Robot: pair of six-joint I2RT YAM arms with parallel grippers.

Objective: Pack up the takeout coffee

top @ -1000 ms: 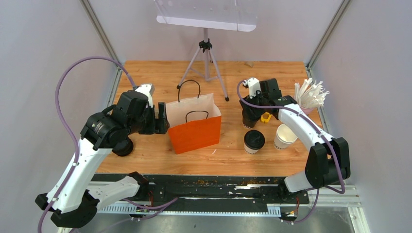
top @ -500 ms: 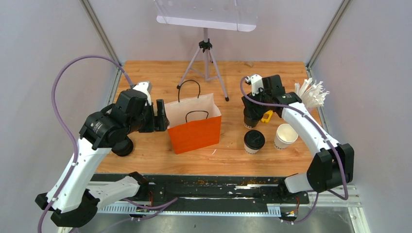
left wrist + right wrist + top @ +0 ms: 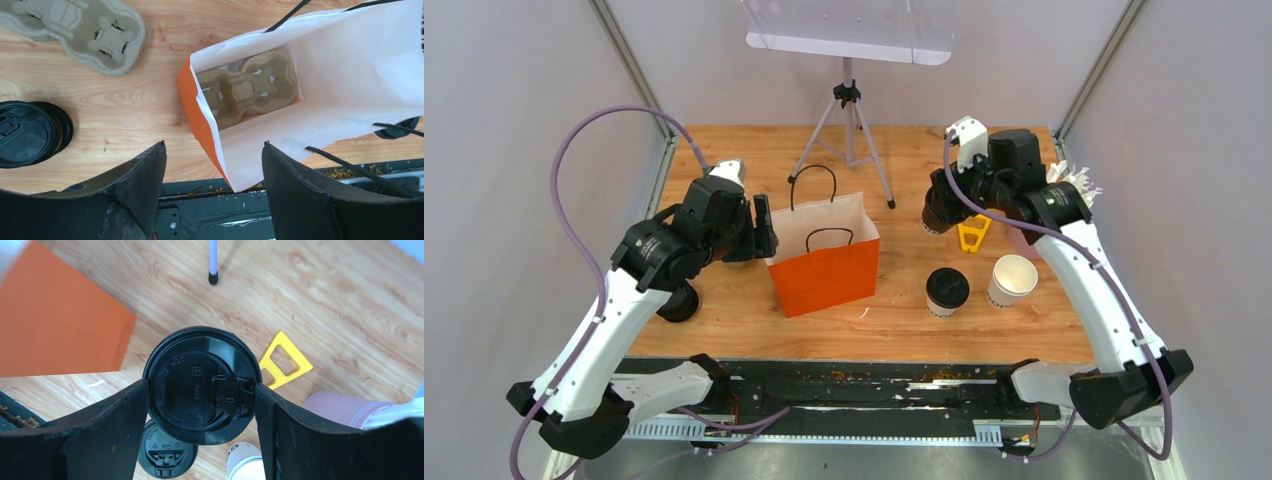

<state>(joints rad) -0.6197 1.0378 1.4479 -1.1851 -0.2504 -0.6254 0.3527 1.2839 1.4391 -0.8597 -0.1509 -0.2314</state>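
Wooden tabletop [image 3: 724,330] carries everything. A tall orange paper bag w/ white lining and black cord handles [image 3: 824,275] stands upright near the middle, slightly toward the left edge, mouth open. The left gripper [image 3: 214,155] hangs over the bag's left wall, jaws spread wide w/ the rim btwn them but not pinched; it grips nothing. The right gripper [image 3: 199,405] is aloft over the right half, toward the far edge and well right of the bag. Its jaws are closed in on a small dark paper cup w/ round black plastic lid [image 3: 200,375], one finger each side. A brown pulp cup tray [image 3: 245,92] lies flat at the bag's bottom, sockets up, none seen filled. A 2nd lidded cup [image 3: 947,290] and an unlidded white cup [image 3: 1012,280] stand toward the near edge, right half.

Step in hand, by judgement: carry the held cup over the bag mouth and lower it into a tray socket. To do it well: cup upright, clear handles and rim first, descend straight over a socket, release only once seated. The left gripper could steady the rim. Risk: a snagged handle or a tipped bag.
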